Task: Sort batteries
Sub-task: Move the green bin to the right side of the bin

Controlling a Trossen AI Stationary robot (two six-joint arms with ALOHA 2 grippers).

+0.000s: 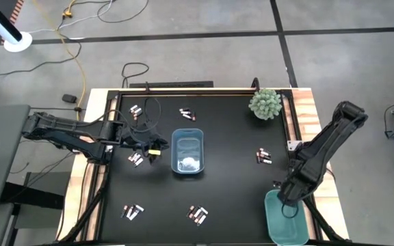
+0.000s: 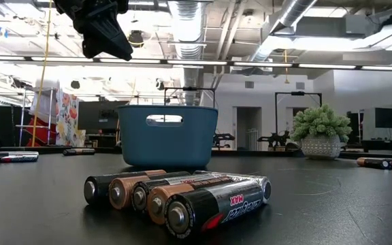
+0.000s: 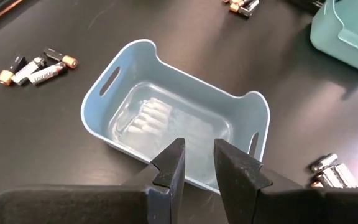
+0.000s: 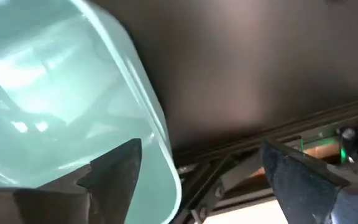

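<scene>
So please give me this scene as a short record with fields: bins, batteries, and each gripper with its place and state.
blue bin: blue plastic rectangular bin at the table's middle, empty
teal bin: teal plastic bin at the table's near right corner
loose batteries: small cylindrical cells in groups on the black table
left gripper: above the blue bin's rim, narrow gap, nothing visibly held
right gripper: open, over the teal bin's edge
plant: green potted plant
</scene>
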